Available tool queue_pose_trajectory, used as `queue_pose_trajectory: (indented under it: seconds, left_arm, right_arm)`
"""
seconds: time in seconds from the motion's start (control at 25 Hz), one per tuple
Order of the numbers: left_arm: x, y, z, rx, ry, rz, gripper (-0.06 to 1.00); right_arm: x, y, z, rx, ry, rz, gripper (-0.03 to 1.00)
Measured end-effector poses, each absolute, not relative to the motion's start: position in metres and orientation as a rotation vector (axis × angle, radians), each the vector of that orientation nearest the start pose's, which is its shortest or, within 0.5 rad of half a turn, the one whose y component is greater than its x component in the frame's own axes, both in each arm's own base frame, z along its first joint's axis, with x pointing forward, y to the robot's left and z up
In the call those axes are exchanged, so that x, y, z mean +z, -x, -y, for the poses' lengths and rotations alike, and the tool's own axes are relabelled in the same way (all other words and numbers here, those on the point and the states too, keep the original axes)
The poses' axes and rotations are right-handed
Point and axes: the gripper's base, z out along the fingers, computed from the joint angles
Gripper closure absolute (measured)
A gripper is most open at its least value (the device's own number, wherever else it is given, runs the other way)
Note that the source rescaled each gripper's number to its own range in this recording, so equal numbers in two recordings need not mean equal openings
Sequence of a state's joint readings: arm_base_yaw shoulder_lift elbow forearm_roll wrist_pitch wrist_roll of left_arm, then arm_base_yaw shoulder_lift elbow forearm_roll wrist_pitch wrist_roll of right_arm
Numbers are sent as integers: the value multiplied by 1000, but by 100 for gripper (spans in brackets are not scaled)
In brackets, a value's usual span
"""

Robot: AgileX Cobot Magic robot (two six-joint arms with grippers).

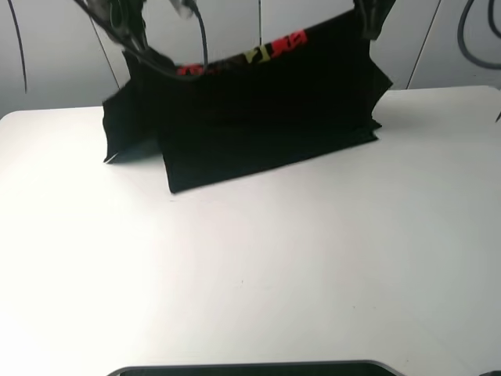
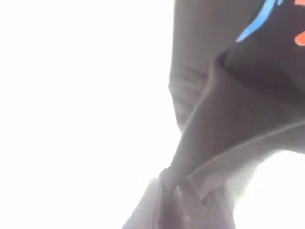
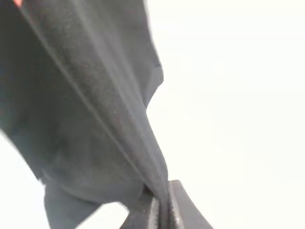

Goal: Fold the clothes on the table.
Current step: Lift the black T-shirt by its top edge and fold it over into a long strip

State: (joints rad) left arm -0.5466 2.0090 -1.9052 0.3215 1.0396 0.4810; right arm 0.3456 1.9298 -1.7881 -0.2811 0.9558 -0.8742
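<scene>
A black T-shirt (image 1: 258, 117) with a red and yellow print hangs lifted at the far side of the white table (image 1: 250, 282). Its lower edge rests on the table. My left gripper (image 1: 129, 35) is shut on the shirt's upper left corner, high at the back. My right gripper (image 1: 368, 19) is shut on the upper right corner. In the left wrist view the dark fabric (image 2: 224, 119) bunches down into the gripper (image 2: 167, 210). In the right wrist view the fabric (image 3: 86, 105) is pinched at the gripper (image 3: 159, 205).
Black cables (image 1: 200, 35) hang in front of the pale back wall. A dark edge (image 1: 250, 368) runs along the table's near side. The white table surface stretches in front of the shirt.
</scene>
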Motion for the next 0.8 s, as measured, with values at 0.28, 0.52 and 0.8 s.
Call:
queue_pose_trajectory:
  seconds: [0.28,0.52,0.8]
  left_arm:
    - [360,-363,202,254,-1361,-2227,94]
    - [296,-310,194,113,-1635,-2391,94]
    - [228,-231,145,79,-1855,-2639,94]
  right_arm:
    - [359,-369,-116,-359,1379,-2305,97]
    - [293,-340,-140,230,1447,-2483,97]
    - [188,-273,-129,604,1523,-2854,97]
